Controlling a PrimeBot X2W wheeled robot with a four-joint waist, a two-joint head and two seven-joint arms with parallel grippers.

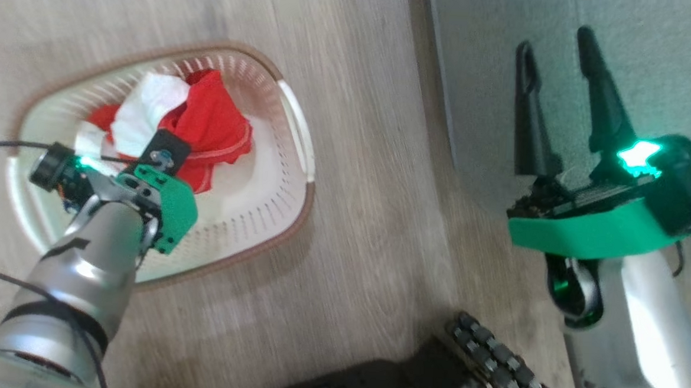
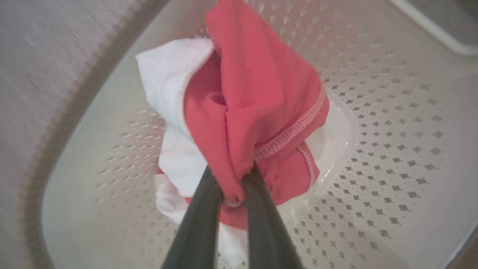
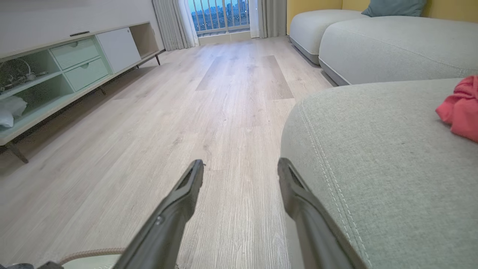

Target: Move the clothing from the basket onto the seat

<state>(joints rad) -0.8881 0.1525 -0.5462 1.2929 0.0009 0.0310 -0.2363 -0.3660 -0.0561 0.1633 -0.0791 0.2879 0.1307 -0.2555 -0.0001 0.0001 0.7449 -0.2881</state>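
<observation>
- Floor [image 3: 231, 93]: pale wood-look planks, running from the bottom edge up to top centre.
- Low cabinet [image 3: 56, 74] along the left edge: pale green open shelves, two drawers [image 3: 76, 61], one white door [image 3: 119, 48], thin dark legs.
- Plain white wall [image 3: 56, 15] above it, upper left.
- Window [image 3: 220, 15] at top centre: railing, city buildings beyond, daylight coming in.
- Grey curtains [image 3: 175, 22] on both sides of it.
- Light grey sofa [image 3: 392, 48] at upper right, two sections; teal pillow [image 3: 396, 7] at the top edge, yellow wall [image 3: 313, 7] behind.
</observation>
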